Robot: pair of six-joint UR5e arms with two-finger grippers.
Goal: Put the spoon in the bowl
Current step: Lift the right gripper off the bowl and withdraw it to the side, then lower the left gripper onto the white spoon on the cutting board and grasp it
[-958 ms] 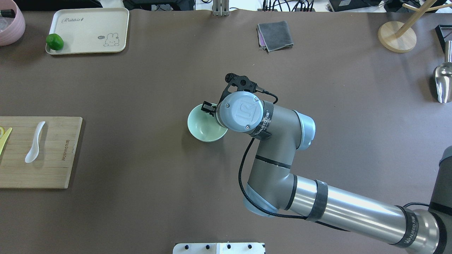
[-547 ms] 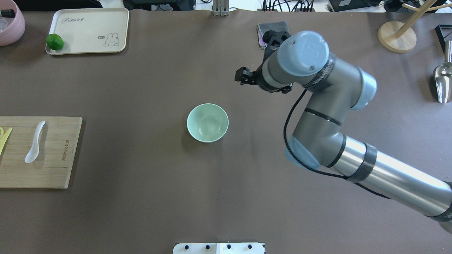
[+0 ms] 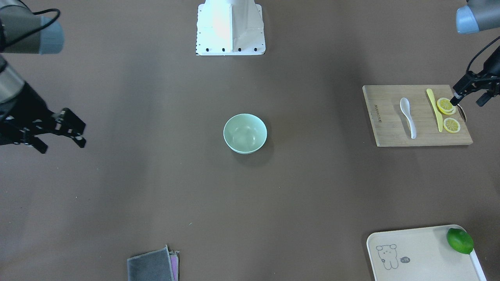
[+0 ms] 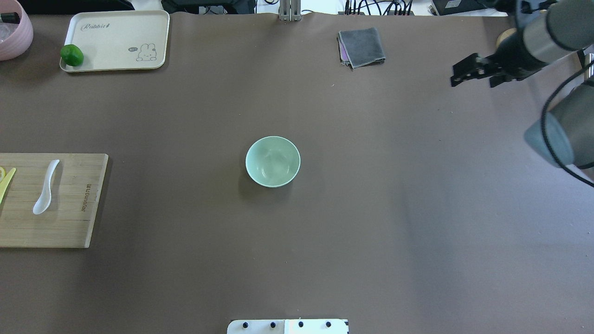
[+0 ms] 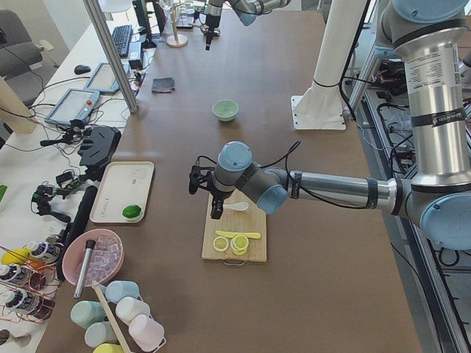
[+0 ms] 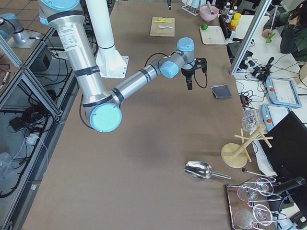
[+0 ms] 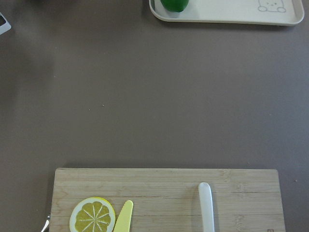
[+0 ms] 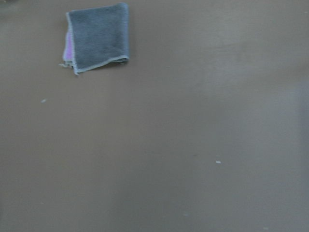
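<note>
The white spoon (image 4: 45, 188) lies on a wooden cutting board (image 4: 74, 222) at the table's left edge, scoop toward the robot. It also shows in the front view (image 3: 407, 117), and its handle shows in the left wrist view (image 7: 206, 205). The mint-green bowl (image 4: 273, 161) stands upright and empty at the table's centre, and also shows in the front view (image 3: 245, 133). My left gripper (image 3: 466, 102) is open and empty above the board's lemon end, beside the spoon and apart from it. My right gripper (image 4: 459, 73) is open and empty at the far right, well away from the bowl.
A yellow knife (image 3: 434, 109) and lemon slices (image 3: 446, 106) lie on the board beside the spoon. A cream tray (image 4: 116, 39) with a lime (image 4: 72, 54) is far left. A grey cloth (image 4: 362, 46), a wooden stand (image 4: 519, 48) and a metal scoop (image 4: 582, 106) sit far right.
My right arm has drawn back from over the bowl's rim, up and away to the far right. The bowl and the spoon have stayed where they were.
</note>
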